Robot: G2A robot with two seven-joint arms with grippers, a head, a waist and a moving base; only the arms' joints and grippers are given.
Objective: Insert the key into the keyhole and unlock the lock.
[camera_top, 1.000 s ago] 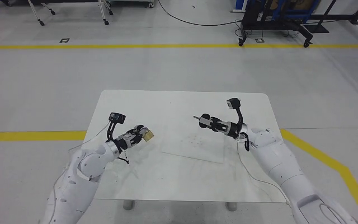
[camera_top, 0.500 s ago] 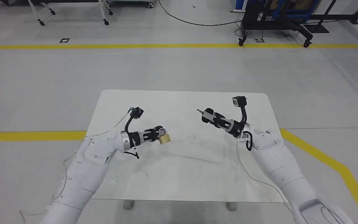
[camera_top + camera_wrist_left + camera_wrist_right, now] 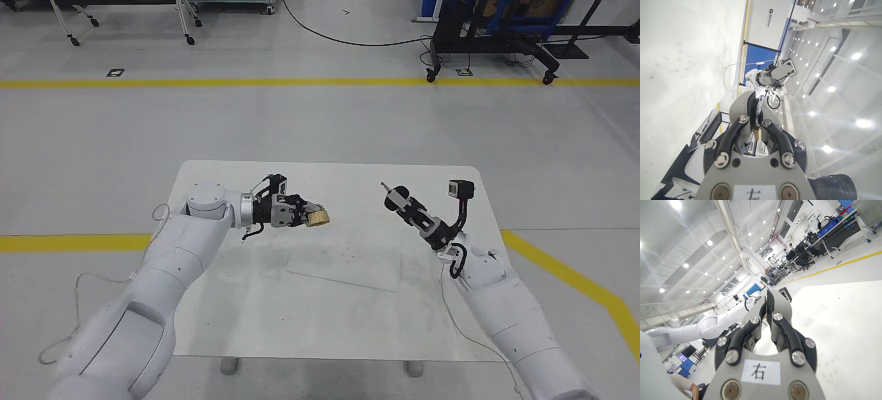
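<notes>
You see the left gripper (image 3: 301, 213) closed on the lock (image 3: 318, 216), which it has carried from 9 o'clock of the table (image 3: 330, 320) towards 12; the right gripper (image 3: 395, 196), pinched on the key (image 3: 384, 186), has drawn back towards 2 o'clock.

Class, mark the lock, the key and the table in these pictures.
lock (image 3: 318, 216): top view, on its brass body.
key (image 3: 385, 186): top view, on the thin end that sticks out.
table (image 3: 330, 300): top view, on a bare part of the white top.
</notes>
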